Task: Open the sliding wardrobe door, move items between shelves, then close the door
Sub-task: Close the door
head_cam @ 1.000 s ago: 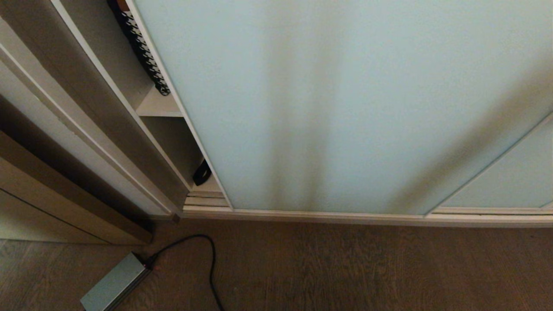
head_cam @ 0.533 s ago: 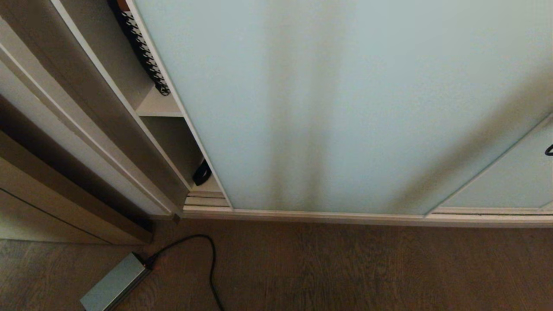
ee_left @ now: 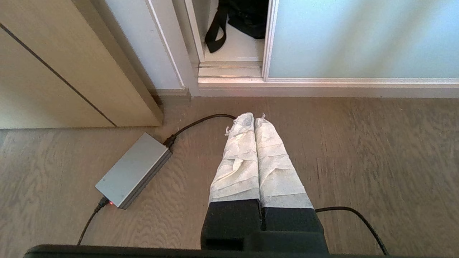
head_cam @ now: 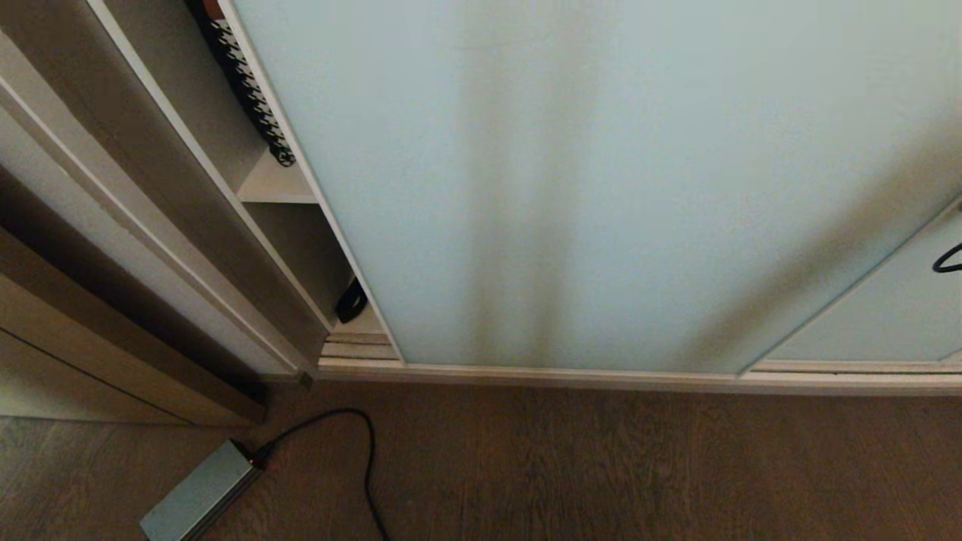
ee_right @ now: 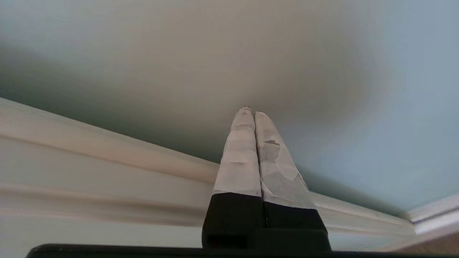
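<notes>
Your right gripper (ee_right: 250,111), tape-wrapped jaws pressed together, has edged nearer the frosted mint sliding wardrobe door (head_cam: 601,188); left gripper (ee_left: 250,118) hangs closed above woodgrain floor (ee_left: 376,150).

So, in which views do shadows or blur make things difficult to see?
Head view: broad dark shadow bands run down the sliding wardrobe door. Right wrist view: the door behind the shut right gripper is soft, with a large shadow. Left wrist view: sharp and evenly lit, power brick clear.

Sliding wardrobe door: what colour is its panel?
Pale mint green sliding wardrobe door, framed in cream; the head view shows it best.
</notes>
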Robot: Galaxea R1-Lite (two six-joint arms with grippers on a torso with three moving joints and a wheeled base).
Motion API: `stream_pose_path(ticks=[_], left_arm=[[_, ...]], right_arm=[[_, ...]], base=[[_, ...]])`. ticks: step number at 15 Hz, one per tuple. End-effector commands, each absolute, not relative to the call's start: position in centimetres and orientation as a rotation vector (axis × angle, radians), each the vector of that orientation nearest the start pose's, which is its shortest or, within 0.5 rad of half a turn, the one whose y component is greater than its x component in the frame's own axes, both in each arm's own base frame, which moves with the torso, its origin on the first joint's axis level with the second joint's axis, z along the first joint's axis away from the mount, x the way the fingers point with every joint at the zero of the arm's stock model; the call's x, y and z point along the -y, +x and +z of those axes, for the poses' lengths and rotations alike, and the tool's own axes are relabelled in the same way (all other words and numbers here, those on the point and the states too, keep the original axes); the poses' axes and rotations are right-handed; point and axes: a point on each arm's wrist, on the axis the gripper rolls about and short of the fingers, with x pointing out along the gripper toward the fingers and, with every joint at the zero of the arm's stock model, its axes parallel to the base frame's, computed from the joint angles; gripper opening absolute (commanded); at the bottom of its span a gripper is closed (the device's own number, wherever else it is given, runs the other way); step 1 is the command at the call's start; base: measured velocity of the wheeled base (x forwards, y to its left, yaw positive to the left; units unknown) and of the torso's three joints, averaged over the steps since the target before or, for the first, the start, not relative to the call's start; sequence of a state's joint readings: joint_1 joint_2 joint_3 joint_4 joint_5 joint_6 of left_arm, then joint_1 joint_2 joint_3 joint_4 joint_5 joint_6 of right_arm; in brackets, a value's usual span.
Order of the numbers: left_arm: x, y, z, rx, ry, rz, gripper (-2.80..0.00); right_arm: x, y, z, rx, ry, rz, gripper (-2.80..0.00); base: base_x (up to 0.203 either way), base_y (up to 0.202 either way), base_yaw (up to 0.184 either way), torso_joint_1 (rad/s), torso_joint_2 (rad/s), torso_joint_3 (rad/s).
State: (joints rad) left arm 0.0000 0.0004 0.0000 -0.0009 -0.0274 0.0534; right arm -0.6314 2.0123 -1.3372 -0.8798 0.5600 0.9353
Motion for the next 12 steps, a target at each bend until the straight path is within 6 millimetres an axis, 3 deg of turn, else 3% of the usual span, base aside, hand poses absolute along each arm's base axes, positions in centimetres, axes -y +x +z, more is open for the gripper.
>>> stream_pose_path(ticks=[1,5,12], left_arm=[[0.1,-2.3,7.6,0.002,0.054,-0.028,-2.8],[0.1,-2.3,7.6,0.002,0.054,-0.028,-2.8],[0.1,-2.3,7.6,0.002,0.054,-0.028,-2.8]], right_arm=[[22.8,34.2,24.0,0.183,0.823,0.03,-2.8],[22.0,35.0,23.6,0.189,0.818,0.047,-2.8],[19.5,34.1,23.9,0.157,0.832,0.077,-2.8]], base=[[0.0,0.0,0.0,0.0,0.0,0.0],[0.0,0.0,0.0,0.0,0.0,0.0],[0.0,0.0,0.0,0.0,0.0,0.0]])
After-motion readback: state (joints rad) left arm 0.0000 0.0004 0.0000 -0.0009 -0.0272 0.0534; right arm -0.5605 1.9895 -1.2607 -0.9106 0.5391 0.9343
